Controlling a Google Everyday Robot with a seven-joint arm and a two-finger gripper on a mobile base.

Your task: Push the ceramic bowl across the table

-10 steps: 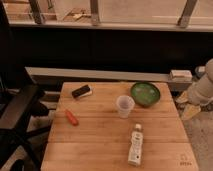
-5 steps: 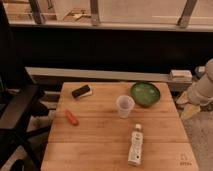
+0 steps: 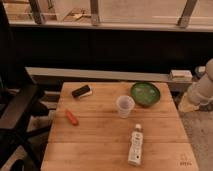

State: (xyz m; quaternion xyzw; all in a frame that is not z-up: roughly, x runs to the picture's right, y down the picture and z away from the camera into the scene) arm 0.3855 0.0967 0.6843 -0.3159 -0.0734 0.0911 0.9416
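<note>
The green ceramic bowl [image 3: 145, 93] sits upright at the far right part of the wooden table [image 3: 100, 135]. A translucent plastic cup [image 3: 125, 106] stands just in front of it, to its left. My arm comes in from the right edge, and my gripper [image 3: 186, 104] hangs off the table's right side, a little right of the bowl and apart from it.
A white bottle [image 3: 135, 145] lies near the front right. An orange object [image 3: 72, 117] lies at the left and a black-and-white object [image 3: 82, 91] at the far left. A black chair [image 3: 20, 110] stands left of the table. A low ledge [image 3: 100, 75] runs behind.
</note>
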